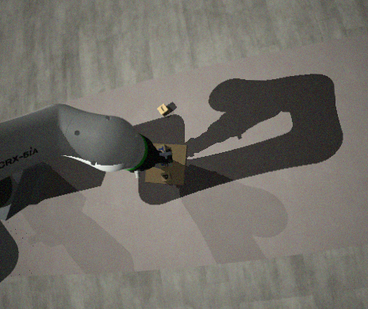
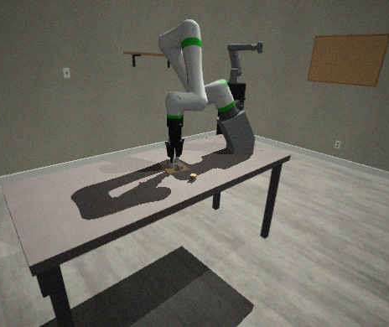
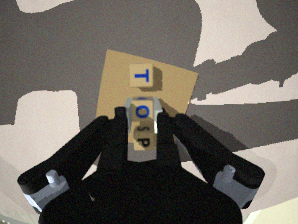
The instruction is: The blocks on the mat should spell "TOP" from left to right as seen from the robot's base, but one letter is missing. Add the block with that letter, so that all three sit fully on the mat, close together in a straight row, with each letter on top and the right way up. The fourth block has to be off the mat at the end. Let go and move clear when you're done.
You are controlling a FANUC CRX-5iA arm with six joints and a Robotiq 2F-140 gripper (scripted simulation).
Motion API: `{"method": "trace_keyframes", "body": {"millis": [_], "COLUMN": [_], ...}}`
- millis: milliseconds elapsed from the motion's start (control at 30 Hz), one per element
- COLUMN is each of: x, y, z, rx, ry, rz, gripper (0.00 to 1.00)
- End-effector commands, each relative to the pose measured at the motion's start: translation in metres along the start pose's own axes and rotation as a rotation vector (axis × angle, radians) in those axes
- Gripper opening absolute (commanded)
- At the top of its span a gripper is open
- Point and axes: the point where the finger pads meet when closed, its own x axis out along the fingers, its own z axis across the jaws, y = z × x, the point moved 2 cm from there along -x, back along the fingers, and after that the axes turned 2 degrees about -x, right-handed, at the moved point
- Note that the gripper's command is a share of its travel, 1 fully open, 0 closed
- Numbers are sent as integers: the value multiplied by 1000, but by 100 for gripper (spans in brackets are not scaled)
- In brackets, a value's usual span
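The tan mat (image 1: 180,151) (image 2: 170,171) (image 3: 175,85) holds three blocks in a row. The T block (image 3: 141,75) has a blue letter and stands at the row's left end, seen from the base. The O block (image 3: 142,111), also blue, is in the middle. The P block (image 1: 166,177) (image 3: 143,142), with a dark letter, is at the right end, partly hidden in the wrist view. My gripper (image 1: 166,155) (image 2: 174,163) (image 3: 142,105) is shut on the O block, low at mat level. A fourth block (image 1: 162,109) (image 2: 193,177) lies off the mat; its letter is unclear.
The fourth block sits beyond the mat's left side, seen from the base, near the table's (image 1: 335,206) (image 2: 39,201) long edge. The T and P blocks stand close on either side of the O block. The arm's shadow crosses the mat and table.
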Motion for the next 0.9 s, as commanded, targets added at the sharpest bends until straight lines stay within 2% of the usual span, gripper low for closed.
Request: {"method": "trace_keyframes", "body": {"millis": [0,500,867], "x": [0,0,0], "y": [0,0,0], "z": [0,0,0], "rx": [0,0,0], "ry": [0,0,0], "rz": [0,0,0], "gripper": [16,28,28]}}
